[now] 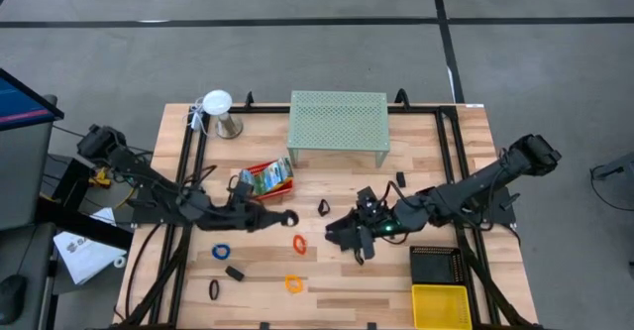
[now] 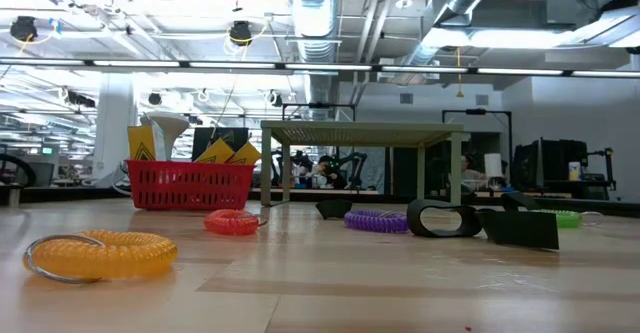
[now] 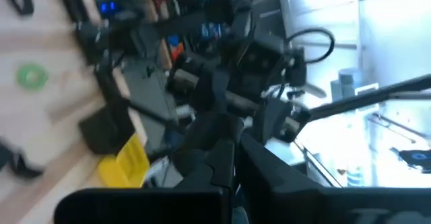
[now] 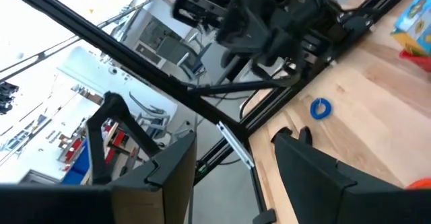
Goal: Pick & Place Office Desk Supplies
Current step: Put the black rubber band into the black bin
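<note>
Yellow-green crayon boxes and a green card pack (image 1: 267, 177) lie in the red tray (image 2: 190, 185). Scattered flat on the wood are elastic loops: blue (image 1: 222, 252), red-orange (image 1: 299, 242), orange (image 1: 293, 283), black (image 1: 324, 208) and green (image 3: 30, 76). Black clips (image 1: 234, 272) (image 1: 401, 179) lie among them. My left gripper (image 1: 287, 216) hovers just beyond the tray, near the table's middle, fingers shut on a black ring-like thing. My right gripper (image 1: 349, 239) faces it from the right, open and empty, with the red-orange loop between the two.
The mint-green mesh shelf (image 1: 337, 122) stands at the far edge, with a white lamp-like stand (image 1: 218, 112) to its left. A black tray (image 1: 436, 264) and a yellow tray (image 1: 441, 305) sit at the near right corner. Black frame rails (image 1: 188, 171) run along both sides.
</note>
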### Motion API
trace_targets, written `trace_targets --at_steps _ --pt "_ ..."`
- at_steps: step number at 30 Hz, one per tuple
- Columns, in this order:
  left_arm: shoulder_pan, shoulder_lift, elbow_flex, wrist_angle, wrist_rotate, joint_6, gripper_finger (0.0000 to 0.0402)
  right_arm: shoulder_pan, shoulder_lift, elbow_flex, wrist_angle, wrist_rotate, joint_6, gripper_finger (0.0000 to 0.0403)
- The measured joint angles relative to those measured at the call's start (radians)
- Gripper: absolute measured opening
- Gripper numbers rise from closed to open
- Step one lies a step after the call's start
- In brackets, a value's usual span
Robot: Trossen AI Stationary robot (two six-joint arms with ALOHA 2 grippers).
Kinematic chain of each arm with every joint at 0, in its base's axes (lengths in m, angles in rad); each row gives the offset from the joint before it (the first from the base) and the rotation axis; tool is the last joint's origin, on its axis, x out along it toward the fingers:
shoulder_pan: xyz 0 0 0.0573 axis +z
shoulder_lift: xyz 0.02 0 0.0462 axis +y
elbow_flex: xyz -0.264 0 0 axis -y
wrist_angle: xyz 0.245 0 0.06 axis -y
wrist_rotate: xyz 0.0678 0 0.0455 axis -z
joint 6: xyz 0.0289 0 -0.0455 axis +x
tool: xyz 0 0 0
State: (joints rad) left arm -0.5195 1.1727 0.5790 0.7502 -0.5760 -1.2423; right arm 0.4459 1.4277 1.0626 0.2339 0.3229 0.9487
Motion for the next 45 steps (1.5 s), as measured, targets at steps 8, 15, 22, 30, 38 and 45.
trace_targets --at_steps 8,15,22,30,38,45 --pt "0.085 0.110 0.153 -0.004 0.110 0.052 0.0002 -0.030 0.000 0.000 0.043 0.000 -0.041 0.0198" --pt "0.126 0.217 0.234 0.037 0.215 0.045 0.0002 -0.038 0.000 0.000 0.024 0.000 -0.044 0.0198" --pt "0.135 0.250 0.246 0.069 0.233 0.027 0.0002 -0.048 0.000 0.000 0.008 0.000 -0.044 0.0198" --pt "0.134 0.250 0.246 0.070 0.232 0.031 0.0003 -0.063 0.000 0.000 0.009 0.000 -0.056 0.0168" --pt "0.142 0.250 0.245 0.054 0.217 0.057 0.0007 -0.040 0.000 0.000 0.012 -0.005 -0.084 0.0014" --pt "0.142 0.250 0.244 0.047 0.249 0.101 0.0033 0.000 0.000 0.000 0.016 0.009 -0.060 0.0004"
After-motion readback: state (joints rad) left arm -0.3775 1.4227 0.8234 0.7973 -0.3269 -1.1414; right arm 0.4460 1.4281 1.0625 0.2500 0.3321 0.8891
